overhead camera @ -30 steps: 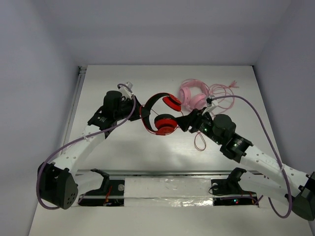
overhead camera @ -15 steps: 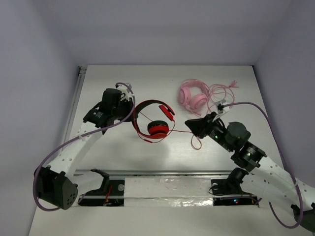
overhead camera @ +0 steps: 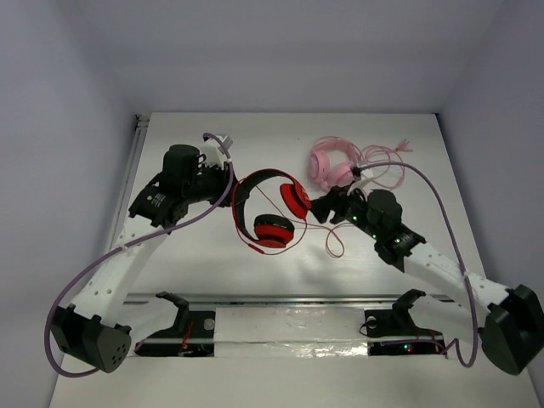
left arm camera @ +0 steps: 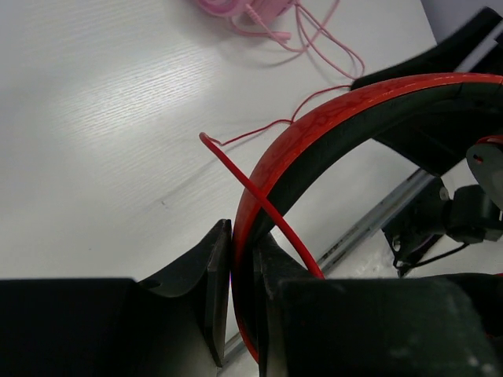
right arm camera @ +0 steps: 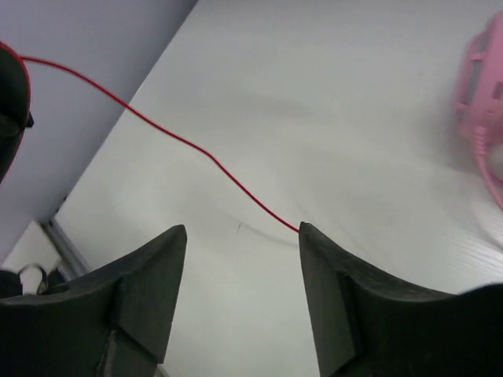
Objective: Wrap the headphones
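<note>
Over the table (overhead camera: pixel 204 263) we hold the headphones (overhead camera: pixel 274 229) raised near its middle, our left pincer (left arm camera: pixel 242 236) clamped on the headband so the cups hang free. Our right pincer (right arm camera: pixel 242 236) stands apart, the thin red cable (right arm camera: pixel 181 140) running in toward one finger, likely for winding.

Pink headphones (overhead camera: pixel 333 166) and their tangled pink cable (overhead camera: pixel 389 170) lie on the white table (overhead camera: pixel 280 136).

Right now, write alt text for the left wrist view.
The black left gripper clamps the red over-ear headphones by their black-lined headband, with the thin red cable crossing it. A pink cable lies beyond on the white table.
</note>
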Robot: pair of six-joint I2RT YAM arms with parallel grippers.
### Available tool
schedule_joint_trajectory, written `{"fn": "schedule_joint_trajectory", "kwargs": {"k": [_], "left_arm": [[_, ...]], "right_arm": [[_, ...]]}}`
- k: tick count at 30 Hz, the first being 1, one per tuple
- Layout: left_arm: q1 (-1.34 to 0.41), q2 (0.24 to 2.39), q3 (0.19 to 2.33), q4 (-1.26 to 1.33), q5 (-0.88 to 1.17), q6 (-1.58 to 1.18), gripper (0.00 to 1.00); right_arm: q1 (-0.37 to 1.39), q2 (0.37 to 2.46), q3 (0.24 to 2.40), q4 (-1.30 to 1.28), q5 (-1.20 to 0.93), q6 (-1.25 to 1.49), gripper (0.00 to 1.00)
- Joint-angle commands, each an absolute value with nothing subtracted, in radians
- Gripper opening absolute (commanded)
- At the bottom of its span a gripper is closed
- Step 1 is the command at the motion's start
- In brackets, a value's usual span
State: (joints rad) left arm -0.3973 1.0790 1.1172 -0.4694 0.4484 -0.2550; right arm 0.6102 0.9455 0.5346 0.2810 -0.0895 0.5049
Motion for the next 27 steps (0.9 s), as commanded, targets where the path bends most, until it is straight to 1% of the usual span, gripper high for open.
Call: {"fn": "schedule_joint_trajectory", "kwargs": {"k": [1,2,4,6,8,12,20,27], "left_arm": [[-0.397,1.051,1.169,-0.446,0.563,-0.256,0.0],[-0.397,1.049,1.17,-0.448,0.571,-0.255,0.0],[-0.397,1.049,1.175,-0.445,0.607,-0.258,0.0],[-0.397,1.045,1.175,-0.445,0.609,-0.259,0.0],[-0.397,1.042,1.174,-0.445,0.612,-0.255,0.0],[-0.408,1.043,1.164,-0.434,0.624,-0.256,0.0],[-0.426,1.055,1.16,-0.423,0.63,-0.256,0.0],[-0.459,1.066,1.154,-0.417,0.637,-0.258,0.0]], "right_arm": [[0.604,1.075,0.642,0.442,-0.343,0.391,0.67],[0.604,1.112,0.696,0.44,-0.409,0.368,0.73],[0.604,1.182,0.738,0.434,-0.454,0.308,0.76],[0.604,1.273,0.791,0.451,-0.563,0.293,0.77],[0.604,1.352,0.81,0.483,-0.604,0.301,0.79],[0.604,1.488,0.891,0.521,-0.69,0.317,0.8],[0.604,1.588,0.929,0.644,-0.793,0.373,0.8],[0.623,1.692,1.009,0.67,-0.798,0.379,0.78]]}}
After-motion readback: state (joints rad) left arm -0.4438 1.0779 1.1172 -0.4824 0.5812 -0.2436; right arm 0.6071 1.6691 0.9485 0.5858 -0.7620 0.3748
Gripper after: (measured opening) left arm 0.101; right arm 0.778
